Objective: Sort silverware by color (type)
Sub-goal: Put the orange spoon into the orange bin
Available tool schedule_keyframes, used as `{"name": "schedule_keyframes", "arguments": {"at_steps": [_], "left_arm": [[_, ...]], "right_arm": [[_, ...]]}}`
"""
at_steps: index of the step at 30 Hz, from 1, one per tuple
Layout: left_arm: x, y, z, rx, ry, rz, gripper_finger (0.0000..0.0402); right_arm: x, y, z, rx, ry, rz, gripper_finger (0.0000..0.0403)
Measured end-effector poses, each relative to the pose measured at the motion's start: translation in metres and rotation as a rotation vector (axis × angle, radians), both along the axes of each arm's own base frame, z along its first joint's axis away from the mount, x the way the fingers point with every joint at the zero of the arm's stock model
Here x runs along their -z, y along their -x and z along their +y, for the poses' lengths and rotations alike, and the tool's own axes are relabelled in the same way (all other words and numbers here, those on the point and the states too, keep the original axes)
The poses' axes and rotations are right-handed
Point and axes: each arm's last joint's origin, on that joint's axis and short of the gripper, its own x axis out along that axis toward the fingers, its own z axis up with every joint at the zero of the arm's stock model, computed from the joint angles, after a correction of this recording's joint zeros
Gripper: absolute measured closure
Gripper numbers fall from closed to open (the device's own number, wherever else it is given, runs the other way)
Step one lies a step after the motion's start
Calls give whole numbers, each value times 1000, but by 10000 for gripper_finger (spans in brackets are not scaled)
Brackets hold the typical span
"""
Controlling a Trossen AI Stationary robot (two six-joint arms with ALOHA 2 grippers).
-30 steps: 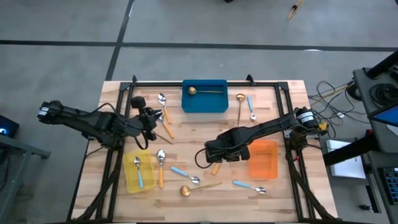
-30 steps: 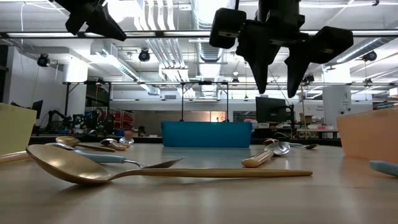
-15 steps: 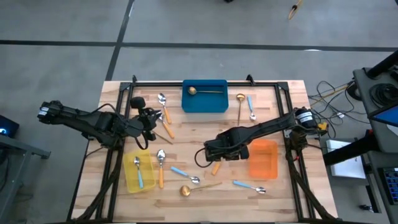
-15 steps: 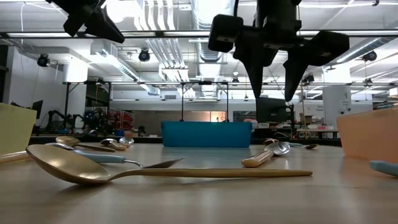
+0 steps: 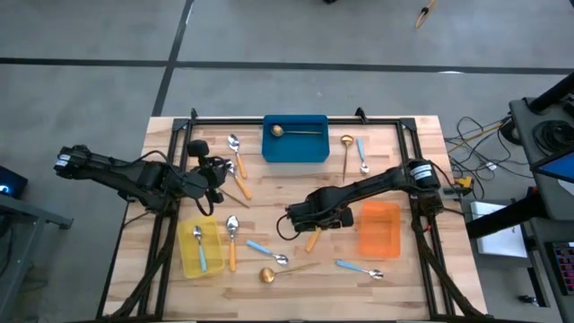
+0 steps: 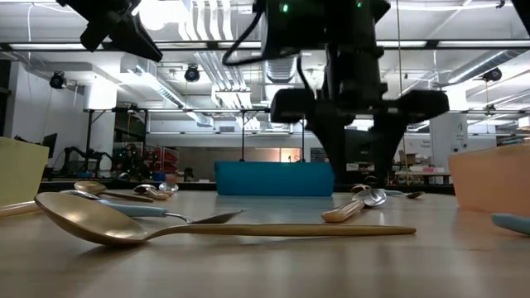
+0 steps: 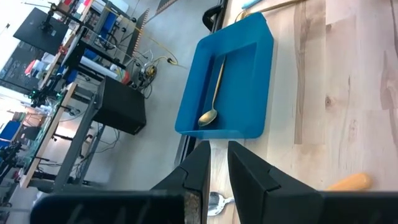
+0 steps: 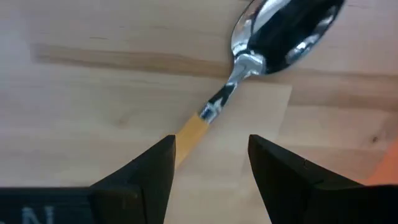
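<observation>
Silverware lay scattered over the tabletop [image 5: 269,202], an orange-handled spoon [image 8: 249,68] resting between the open right hand's [image 5: 311,222] fingers near centre, while the left hand [image 5: 215,173], at nine o'clock, hovered nearly closed, empty.

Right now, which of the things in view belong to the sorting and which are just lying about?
Job:
- orange-handled spoon between the open fingers of the right gripper
- gold spoon loose near the front
- blue-handled spoon loose near the front
- blue bin, yellow bin, orange bin

Just there:
- cables off the table
- left gripper, waiting above the table
</observation>
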Motion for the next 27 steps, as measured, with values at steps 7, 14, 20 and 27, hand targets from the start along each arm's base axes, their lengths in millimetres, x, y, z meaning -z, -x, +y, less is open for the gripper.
{"name": "schedule_keyframes", "arguments": {"at_steps": [7,14,20,27], "left_arm": [[0,0,0,0,0,0,364],[0,0,0,0,0,-1,364],[0,0,0,0,0,-2,364],[0,0,0,0,0,-1,364]], "right_arm": [[21,-8,-6,-38,2,17,209],[23,-9,-6,-56,0,13,209],[23,-8,-6,-145,-9,7,211],[24,-7,-6,-179,-11,6,247]]}}
